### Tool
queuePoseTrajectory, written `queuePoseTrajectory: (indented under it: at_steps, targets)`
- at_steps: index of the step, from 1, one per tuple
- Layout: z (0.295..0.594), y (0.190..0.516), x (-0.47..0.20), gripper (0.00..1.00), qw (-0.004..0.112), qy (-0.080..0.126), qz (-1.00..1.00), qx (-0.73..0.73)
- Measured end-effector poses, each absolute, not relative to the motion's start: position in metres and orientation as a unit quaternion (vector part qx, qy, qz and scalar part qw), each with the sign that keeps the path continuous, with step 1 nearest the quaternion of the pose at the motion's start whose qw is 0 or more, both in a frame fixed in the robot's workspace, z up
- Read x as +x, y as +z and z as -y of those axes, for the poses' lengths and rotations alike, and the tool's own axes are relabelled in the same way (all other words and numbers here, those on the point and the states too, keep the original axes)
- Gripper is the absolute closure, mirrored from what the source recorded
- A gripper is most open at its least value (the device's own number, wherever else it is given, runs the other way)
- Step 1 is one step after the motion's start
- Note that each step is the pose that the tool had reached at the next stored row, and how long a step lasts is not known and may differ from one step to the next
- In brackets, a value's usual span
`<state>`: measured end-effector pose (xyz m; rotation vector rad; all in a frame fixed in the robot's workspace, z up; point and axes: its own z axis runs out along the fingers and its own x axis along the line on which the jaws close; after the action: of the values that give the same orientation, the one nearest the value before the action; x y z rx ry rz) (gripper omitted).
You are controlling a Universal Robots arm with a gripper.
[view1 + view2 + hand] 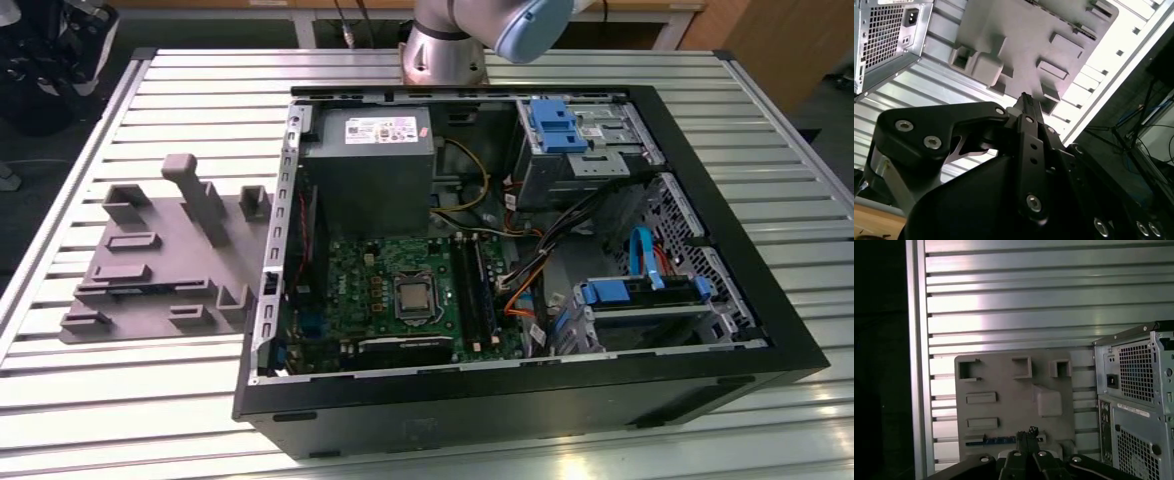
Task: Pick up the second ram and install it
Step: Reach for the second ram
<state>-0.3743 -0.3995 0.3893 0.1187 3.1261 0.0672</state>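
One slatted metal table (160, 80) carries everything, and the biggest thing on it is an open black computer case (534, 400) lying on its side, taking up the middle and the exterior view's right. Just beside the case, on the exterior view's left, a grey blocky fixture (160, 260) lies flat on the slats, with raised posts and shallow pockets. The robot arm (461, 35) rises from the far edge of the table, behind the case. Inside the case a grey power supply (367, 165) sits at the far end. The green motherboard (360, 290) lies nearer, with long black memory slots (474, 290) running along the side toward the exterior view's right. The gripper (1026, 434) hangs above the fixture in both wrist views. Its fingers are drawn together into one narrow tip with no gap to be seen, and nothing shows between them. The second ram (996, 440), a thin dark stick with a blue-green face, lies in a long pocket of the fixture. In the first wrist view the fingertips overlap part of its length, but they do not touch it.
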Motion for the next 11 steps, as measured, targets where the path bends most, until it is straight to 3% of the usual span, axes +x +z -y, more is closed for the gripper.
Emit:
queuePoseTrajectory:
  at_steps: [4,11]
  targets:
    - [0.401,0.387,-0.375,0.89,-0.006,0.021,-0.999,0.038]
    - [0.418,0.381,-0.383,0.89,-0.007,0.021,-0.999,0.038]
